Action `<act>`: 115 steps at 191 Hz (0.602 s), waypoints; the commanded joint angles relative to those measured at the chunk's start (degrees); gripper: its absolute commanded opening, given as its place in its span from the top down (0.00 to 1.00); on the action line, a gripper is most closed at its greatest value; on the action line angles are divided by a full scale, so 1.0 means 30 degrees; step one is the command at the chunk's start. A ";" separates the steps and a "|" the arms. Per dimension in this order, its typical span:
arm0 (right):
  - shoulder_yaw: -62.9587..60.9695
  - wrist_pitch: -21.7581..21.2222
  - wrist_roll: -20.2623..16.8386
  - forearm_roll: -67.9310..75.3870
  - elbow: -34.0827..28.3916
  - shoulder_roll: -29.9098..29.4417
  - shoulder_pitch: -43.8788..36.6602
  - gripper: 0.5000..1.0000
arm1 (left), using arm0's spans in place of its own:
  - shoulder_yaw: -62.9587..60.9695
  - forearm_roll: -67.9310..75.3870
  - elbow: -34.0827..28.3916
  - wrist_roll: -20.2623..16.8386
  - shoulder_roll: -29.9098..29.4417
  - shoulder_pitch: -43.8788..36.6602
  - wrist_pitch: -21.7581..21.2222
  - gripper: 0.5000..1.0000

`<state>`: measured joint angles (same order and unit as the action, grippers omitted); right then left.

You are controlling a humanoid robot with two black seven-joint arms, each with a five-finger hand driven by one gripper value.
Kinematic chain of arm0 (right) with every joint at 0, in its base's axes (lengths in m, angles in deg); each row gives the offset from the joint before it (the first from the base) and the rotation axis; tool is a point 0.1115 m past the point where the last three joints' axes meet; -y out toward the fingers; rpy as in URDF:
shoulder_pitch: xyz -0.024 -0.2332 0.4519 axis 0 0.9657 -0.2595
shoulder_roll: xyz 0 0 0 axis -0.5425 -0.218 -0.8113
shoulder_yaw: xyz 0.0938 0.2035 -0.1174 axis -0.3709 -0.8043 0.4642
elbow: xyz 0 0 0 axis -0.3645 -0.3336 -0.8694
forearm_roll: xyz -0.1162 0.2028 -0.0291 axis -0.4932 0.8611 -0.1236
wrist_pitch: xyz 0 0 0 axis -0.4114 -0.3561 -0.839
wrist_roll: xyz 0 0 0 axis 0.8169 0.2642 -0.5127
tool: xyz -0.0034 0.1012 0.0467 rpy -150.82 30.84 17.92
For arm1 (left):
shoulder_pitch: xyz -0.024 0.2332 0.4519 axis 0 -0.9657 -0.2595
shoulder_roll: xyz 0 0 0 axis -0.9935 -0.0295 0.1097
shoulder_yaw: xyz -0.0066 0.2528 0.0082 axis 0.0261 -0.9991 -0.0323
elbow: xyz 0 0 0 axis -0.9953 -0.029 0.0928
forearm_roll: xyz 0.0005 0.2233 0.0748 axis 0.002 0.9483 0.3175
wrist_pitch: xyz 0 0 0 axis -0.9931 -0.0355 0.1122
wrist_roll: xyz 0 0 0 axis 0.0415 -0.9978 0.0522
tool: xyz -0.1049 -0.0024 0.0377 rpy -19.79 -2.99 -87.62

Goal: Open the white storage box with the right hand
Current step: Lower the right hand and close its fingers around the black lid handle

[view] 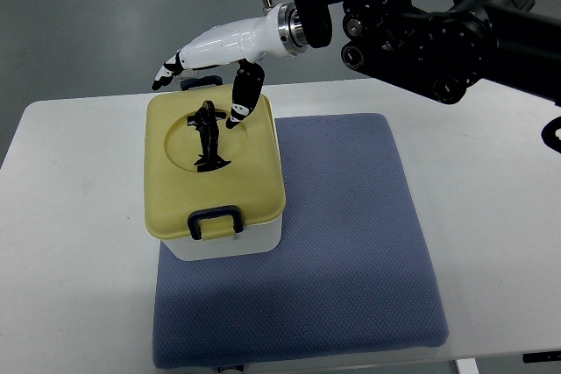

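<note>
Lid (250,172), yellow and closed, covers the white storage box (230,243) directly beneath the right hand (215,50), hiding any contents. Fingers (166,72) stretch loose, gripping nothing, thumb (243,98) dipping toward the lid's round recess (209,137). Nearer the robot, a dark latch (215,222) sits shut; blue mat (351,243) lies underneath.

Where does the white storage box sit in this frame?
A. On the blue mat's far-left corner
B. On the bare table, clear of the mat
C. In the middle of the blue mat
A: the white storage box stands on the far-left corner of the blue mat, overhanging its left edge.
</note>
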<state>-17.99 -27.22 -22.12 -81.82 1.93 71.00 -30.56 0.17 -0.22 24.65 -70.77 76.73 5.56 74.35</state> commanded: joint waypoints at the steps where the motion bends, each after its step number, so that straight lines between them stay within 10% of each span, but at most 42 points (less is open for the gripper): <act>1: -0.0001 0.0396 0.0035 -0.0008 -0.0001 -0.0175 0.0229 0.27 | 0.0000 0.0002 0.0000 -0.0002 0.0000 0.0000 -0.0005 0.00; 115: 0.0028 0.1099 0.0094 -0.0331 -0.0001 -0.0263 0.1166 0.57 | 0.0000 0.0002 0.0000 -0.0002 0.0000 -0.0118 -0.0005 0.00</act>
<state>-17.91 -24.28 -21.92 -82.30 1.94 70.27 -27.42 0.15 -0.21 24.64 -70.77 76.73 5.21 74.33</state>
